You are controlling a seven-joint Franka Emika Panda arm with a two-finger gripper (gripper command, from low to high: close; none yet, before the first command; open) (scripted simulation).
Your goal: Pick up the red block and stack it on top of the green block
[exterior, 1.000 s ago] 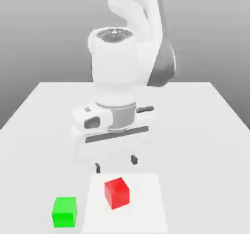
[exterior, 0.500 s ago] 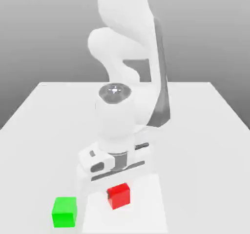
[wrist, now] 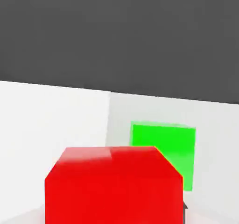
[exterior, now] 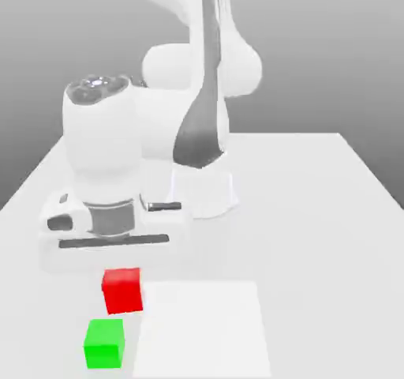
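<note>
The red block (exterior: 123, 291) is being held between the closed jaws of the gripper (exterior: 122, 279), just below the hand in the exterior view, while the green block (exterior: 104, 344) is being left on the table (exterior: 316, 251), near the white square (exterior: 203, 330), on its side toward the exterior view's left

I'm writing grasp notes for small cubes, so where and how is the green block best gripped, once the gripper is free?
Probably by two opposite upright side faces of the green block, coming straight down from above. It sits flat on the table with its top bare, and its plain, parallel sides should suit two fingers.
</note>
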